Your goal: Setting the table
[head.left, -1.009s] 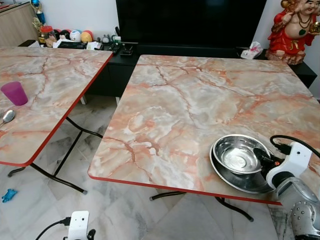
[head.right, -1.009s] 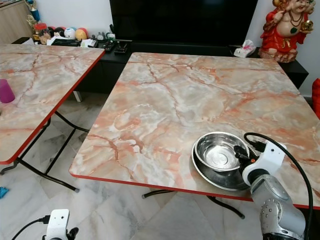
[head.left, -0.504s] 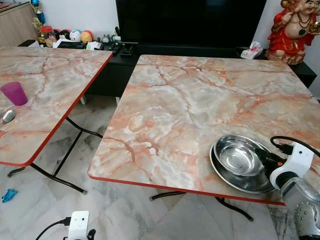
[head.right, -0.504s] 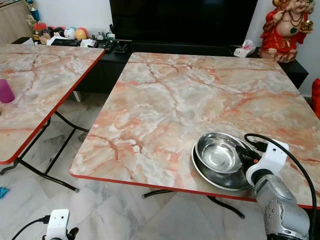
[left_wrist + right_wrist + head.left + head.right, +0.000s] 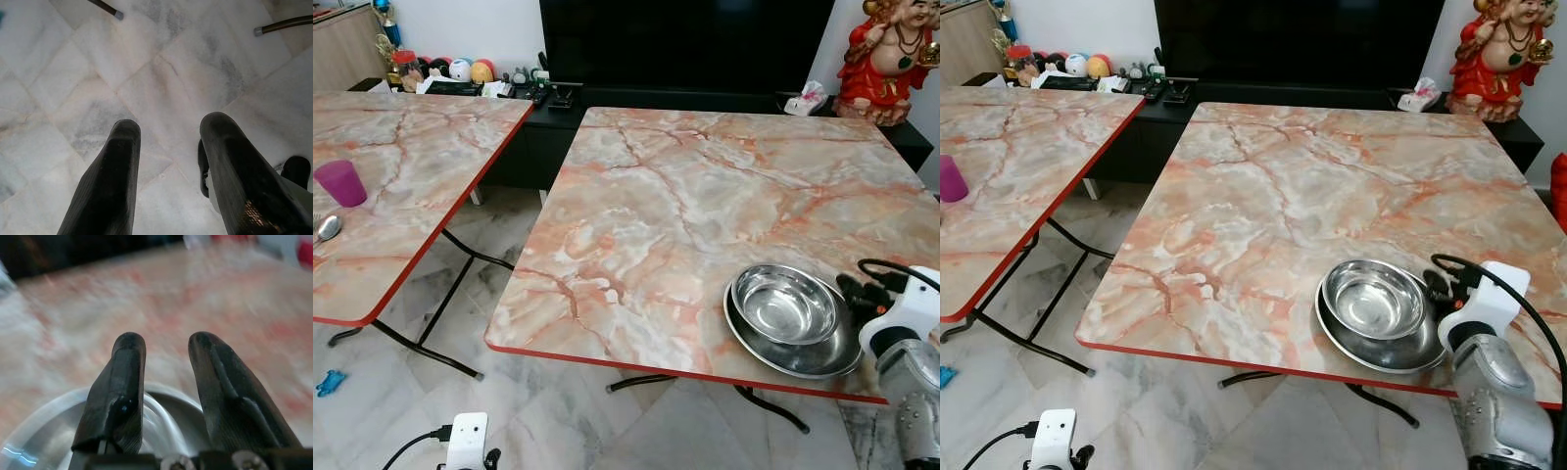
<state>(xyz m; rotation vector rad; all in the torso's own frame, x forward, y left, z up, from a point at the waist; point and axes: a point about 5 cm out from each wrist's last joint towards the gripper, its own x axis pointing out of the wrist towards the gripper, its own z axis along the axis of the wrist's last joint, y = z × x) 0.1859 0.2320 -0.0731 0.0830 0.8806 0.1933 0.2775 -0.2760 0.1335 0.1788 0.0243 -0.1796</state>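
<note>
In the left eye view, we see the steel bowl (image 5: 785, 305) inside a steel plate (image 5: 803, 352) near the table (image 5: 685, 196) edge. In the right wrist view, our right gripper (image 5: 166, 362) is spread above the bowl rim. In the left wrist view, our left gripper (image 5: 168, 132) hangs spread over the floor (image 5: 73, 73).

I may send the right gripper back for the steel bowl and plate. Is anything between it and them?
Nothing visible. The right gripper sits open just beside the steel bowl, which is nested in the steel plate near the table's front edge; only the plate's rim lies between gripper and bowl.
</note>
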